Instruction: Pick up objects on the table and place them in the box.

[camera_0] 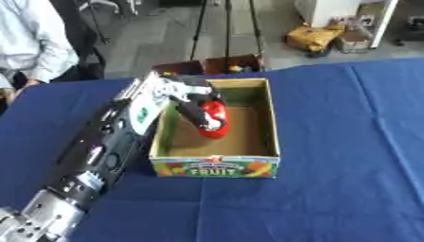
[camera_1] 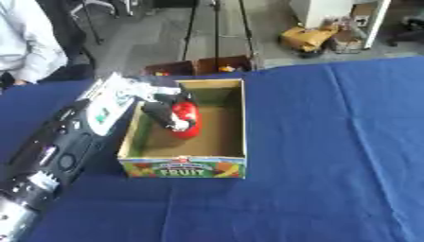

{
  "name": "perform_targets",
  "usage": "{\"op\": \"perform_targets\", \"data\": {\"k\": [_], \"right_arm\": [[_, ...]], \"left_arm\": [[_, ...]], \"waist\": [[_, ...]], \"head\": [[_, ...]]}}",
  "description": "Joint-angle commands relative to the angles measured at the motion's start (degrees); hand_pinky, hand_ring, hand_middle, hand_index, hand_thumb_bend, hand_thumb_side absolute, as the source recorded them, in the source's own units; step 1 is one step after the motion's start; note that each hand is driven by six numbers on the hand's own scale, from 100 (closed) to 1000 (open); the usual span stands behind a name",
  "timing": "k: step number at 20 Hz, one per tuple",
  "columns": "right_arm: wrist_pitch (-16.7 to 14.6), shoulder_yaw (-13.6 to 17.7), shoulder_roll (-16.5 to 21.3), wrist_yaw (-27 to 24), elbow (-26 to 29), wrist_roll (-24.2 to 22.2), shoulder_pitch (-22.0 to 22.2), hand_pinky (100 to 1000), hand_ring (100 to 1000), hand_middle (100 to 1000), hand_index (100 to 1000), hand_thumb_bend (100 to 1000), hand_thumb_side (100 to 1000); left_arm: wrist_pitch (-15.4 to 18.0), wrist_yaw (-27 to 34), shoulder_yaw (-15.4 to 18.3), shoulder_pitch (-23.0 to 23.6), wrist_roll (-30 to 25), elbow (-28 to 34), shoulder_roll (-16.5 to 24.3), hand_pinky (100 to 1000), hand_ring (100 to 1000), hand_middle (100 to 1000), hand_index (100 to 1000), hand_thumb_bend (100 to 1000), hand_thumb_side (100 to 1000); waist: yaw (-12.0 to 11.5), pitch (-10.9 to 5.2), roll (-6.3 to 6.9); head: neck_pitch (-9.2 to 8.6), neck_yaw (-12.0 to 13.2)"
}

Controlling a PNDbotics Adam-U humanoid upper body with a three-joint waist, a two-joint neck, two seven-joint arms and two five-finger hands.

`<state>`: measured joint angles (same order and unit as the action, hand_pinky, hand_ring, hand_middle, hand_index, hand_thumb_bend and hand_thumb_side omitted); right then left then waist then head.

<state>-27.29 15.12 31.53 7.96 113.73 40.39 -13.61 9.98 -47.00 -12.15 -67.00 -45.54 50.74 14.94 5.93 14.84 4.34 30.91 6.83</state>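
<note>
Left eye view: the left robot hand (camera_0: pixel 198 106) reaches in over the near-left wall of the box (camera_0: pixel 269 118), its dark fingers curled round a red object (camera_0: pixel 215 119), one only, rounded and glossy. It hangs inside the box, low over the brown floor; whether it touches the floor I cannot tell. One box, cardboard, "FRUIT" printed on its front panel, sitting on the blue table (camera_0: pixel 348 142). This looks like the placing step: the object is over its target and not yet released. The next move calls for the fingers to open, then the arm to lift clear without catching the box wall.

Right eye view: same moment, and here the hand is again wrapped about the red object, by the left wall of the box. No other loose objects show on the cloth around the box. The right robot hand appears in neither view.
</note>
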Motion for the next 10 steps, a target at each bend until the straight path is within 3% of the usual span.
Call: {"op": "perform_targets", "data": {"k": [1,3,9,10], "right_arm": [[-0.58,0.28,1.15,-0.25,0.86,0.32,-0.56,705,748,668,814,100,893],[-0.56,0.31,1.17,-0.3,0.86,0.4,-0.57,704,748,668,814,100,893],[-0.54,0.39,1.22,-0.43,0.86,0.54,-0.65,704,747,667,813,100,892],[-0.54,0.41,1.22,-0.44,0.86,0.58,-0.65,704,747,667,813,100,891]], "left_arm": [[0.67,0.02,-0.16,-0.88,-0.27,0.34,0.16,315,527,551,689,100,412],[1.4,0.06,-0.42,-0.9,-0.99,0.37,0.12,322,545,571,708,100,403],[4.2,-1.86,-0.94,-0.68,-4.64,0.54,-0.01,491,698,698,805,100,423],[4.53,-1.9,-0.93,-0.62,-5.42,0.39,-0.07,517,716,725,817,100,462]], "waist": [[0.07,-0.87,-0.27],[0.09,-0.9,-0.23],[0.08,-1.06,-0.14],[0.09,-1.07,-0.14]], "head": [[-0.59,0.12],[-0.6,0.16],[-0.73,0.19],[-0.77,0.18]]}}
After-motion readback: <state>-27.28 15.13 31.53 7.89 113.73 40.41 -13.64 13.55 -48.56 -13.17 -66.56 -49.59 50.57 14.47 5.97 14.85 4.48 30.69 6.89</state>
